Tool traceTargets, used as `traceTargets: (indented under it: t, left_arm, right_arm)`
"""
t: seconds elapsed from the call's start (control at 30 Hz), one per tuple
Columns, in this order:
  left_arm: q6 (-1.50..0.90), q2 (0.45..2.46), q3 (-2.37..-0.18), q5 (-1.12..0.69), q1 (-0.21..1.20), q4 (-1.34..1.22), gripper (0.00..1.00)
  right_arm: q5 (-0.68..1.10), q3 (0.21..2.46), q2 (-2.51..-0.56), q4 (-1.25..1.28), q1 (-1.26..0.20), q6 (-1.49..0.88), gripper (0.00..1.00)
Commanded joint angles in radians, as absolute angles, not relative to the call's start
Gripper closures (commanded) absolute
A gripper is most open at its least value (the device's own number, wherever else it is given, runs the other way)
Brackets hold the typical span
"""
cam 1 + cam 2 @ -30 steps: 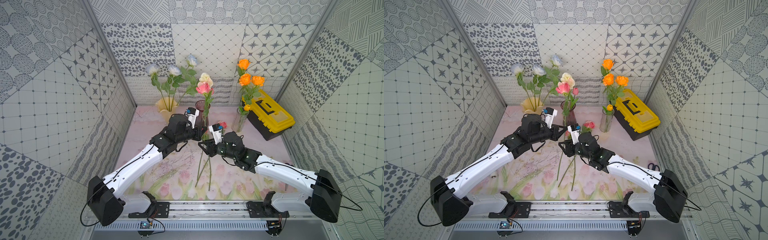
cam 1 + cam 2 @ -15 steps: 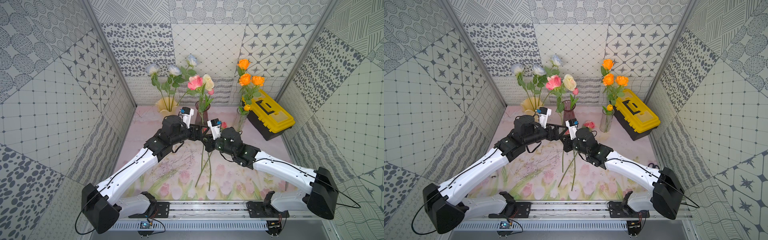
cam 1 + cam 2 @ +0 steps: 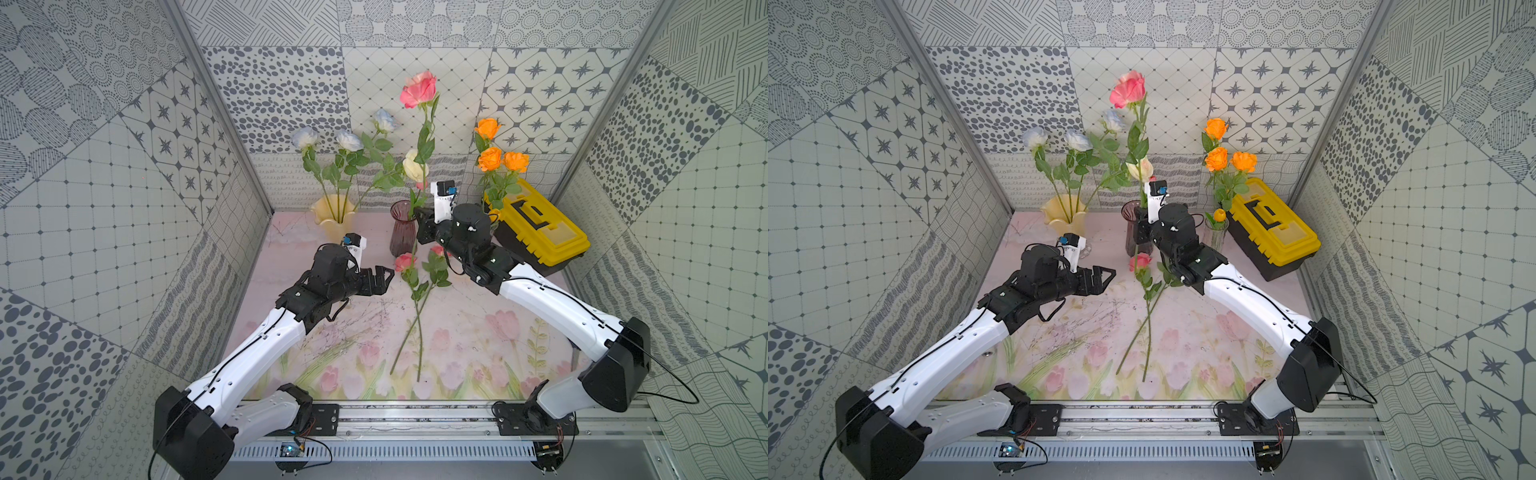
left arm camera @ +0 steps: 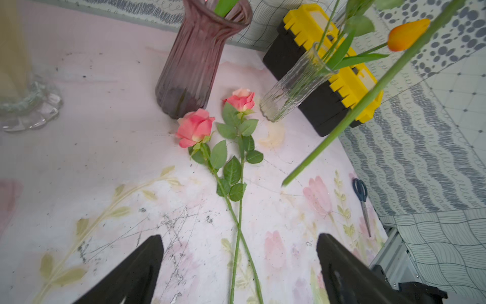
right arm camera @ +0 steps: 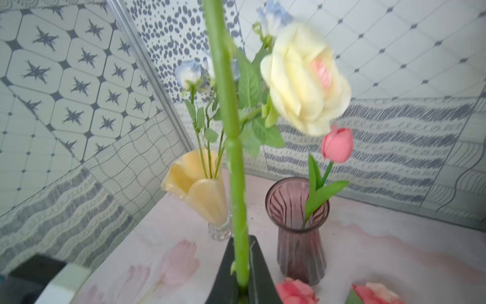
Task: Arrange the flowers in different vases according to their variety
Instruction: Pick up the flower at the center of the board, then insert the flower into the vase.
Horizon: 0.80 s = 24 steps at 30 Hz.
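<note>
Between left hand [image 3: 386, 279] and purple vase [image 3: 402, 230], a pink rose on the mat.

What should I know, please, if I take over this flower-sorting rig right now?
Left gripper: open, empty, hovering above the mat.
Right gripper: shut on a pink rose by its stem, held upright beside the purple vase, stem end hanging free.
Done: pale-blue roses and a cream rose in the yellow vase, orange flowers in the clear vase, a tulip bud in the purple vase.
Left: place the held rose, then the two pink roses lying on the mat.
</note>
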<state>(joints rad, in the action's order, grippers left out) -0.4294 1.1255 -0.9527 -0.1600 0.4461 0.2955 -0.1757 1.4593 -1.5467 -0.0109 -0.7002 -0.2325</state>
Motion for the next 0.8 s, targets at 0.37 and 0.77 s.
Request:
traceTargets:
  t: [0.37, 0.77]
  left_arm:
    - [-0.382, 1.126, -0.883, -0.200, 0.315, 0.414, 0.03]
    - [-0.379, 1.121, -0.868, -0.223, 0.287, 0.406, 0.03]
  right_arm:
    - [-0.357, 1.887, -1.887, 0.112, -0.591, -0.079, 1.00]
    - [-0.412, 2.170, -2.110, 0.074, -0.569, -0.110, 1.00]
